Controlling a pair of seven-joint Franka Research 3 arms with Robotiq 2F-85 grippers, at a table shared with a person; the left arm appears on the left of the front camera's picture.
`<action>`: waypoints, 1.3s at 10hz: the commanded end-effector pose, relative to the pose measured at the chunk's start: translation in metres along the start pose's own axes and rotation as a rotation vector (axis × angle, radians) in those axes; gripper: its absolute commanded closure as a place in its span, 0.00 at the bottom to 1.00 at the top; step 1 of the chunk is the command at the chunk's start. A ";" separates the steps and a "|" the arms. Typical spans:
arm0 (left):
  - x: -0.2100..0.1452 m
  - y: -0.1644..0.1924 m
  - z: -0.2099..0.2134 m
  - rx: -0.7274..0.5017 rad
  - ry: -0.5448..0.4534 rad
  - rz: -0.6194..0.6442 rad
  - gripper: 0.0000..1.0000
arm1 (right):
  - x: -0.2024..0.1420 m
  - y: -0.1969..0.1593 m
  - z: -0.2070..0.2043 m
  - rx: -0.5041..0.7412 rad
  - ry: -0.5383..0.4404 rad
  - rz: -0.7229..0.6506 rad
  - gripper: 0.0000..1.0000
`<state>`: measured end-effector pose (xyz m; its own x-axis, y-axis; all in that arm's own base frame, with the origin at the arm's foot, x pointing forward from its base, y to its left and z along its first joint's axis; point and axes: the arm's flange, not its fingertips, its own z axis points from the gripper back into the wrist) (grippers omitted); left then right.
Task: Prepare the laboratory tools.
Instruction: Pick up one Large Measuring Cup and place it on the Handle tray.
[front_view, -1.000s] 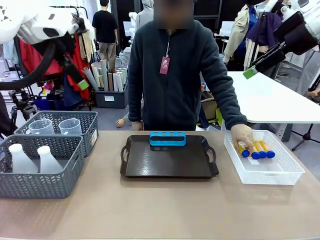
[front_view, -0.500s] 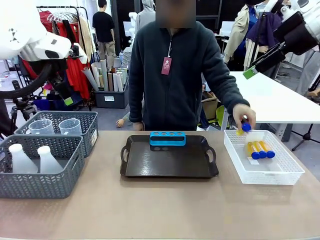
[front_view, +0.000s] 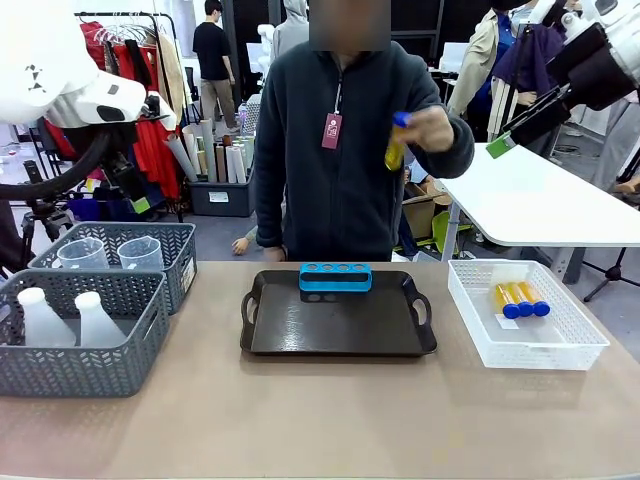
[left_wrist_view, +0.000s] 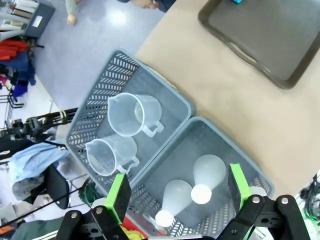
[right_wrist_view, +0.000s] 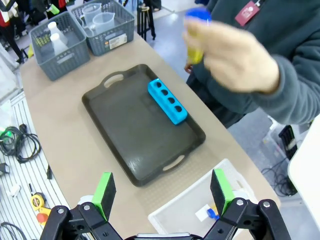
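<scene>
Tan counter (front_view: 320, 420) carries a dark tray (front_view: 330, 325) with a blue rack (front_view: 335, 277) at its far edge; beside it grey baskets (front_view: 90, 370) hold beakers (left_wrist_view: 134, 114) and flasks (left_wrist_view: 207, 172). Left hand (left_wrist_view: 178, 192) hovers spread over the flasks, right hand (right_wrist_view: 162, 192) spread high — both empty. The person (front_view: 340, 150) holds one tube (front_view: 396, 148) at chest height; three more tubes (front_view: 520, 299) lie in the white basket (front_view: 540, 355). The rack is still empty — next, lower the left hand to pick from the grey baskets.

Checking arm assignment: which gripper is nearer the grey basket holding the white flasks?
Left. The left gripper hangs open above that flask basket; the right gripper is up on the opposite side, over the white bin.
</scene>
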<state>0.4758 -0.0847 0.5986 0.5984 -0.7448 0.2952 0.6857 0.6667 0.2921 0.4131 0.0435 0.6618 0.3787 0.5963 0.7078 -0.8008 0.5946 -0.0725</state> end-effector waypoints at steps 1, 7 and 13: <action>-0.003 0.001 0.002 0.002 0.005 -0.019 0.00 | 0.000 -0.001 0.000 0.015 -0.019 0.000 0.00; 0.006 0.060 -0.085 -0.046 0.165 0.406 0.00 | 0.000 -0.001 0.000 0.015 -0.019 0.000 0.00; -0.010 0.099 -0.174 -0.095 0.209 0.655 0.00 | 0.000 -0.001 0.000 0.015 -0.019 0.000 0.00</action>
<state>0.6054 -0.0148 0.4663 0.9592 -0.2184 0.1798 0.2128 0.9758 0.0503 0.4131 0.0433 0.6617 0.3796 0.5964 0.7072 -0.8002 0.5953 -0.0725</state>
